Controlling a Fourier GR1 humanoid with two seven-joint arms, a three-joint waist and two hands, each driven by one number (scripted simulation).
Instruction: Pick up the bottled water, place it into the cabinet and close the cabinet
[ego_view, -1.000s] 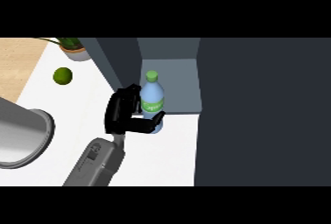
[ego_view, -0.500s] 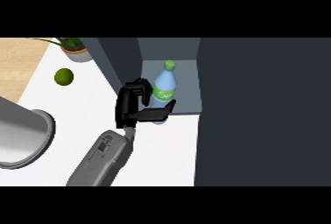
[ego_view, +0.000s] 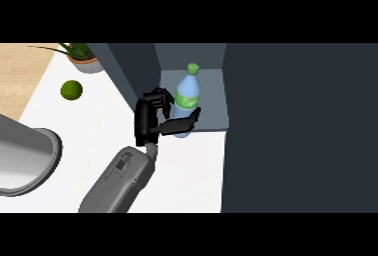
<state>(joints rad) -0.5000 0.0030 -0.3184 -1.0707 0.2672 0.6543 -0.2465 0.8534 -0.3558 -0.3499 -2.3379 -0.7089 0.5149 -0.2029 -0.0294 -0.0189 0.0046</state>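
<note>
Bottle (ego_view: 187, 92): upright, green cap up, held at the open cabinet's front edge, its base still outside, touching the right side of the hand.
Left hand (ego_view: 151, 117): fingers and thumb curled round the bottle's lower part, thumb across its base.
Lime (ego_view: 71, 90): on the worktop (ego_view: 184, 170), well left of the hand.
</note>
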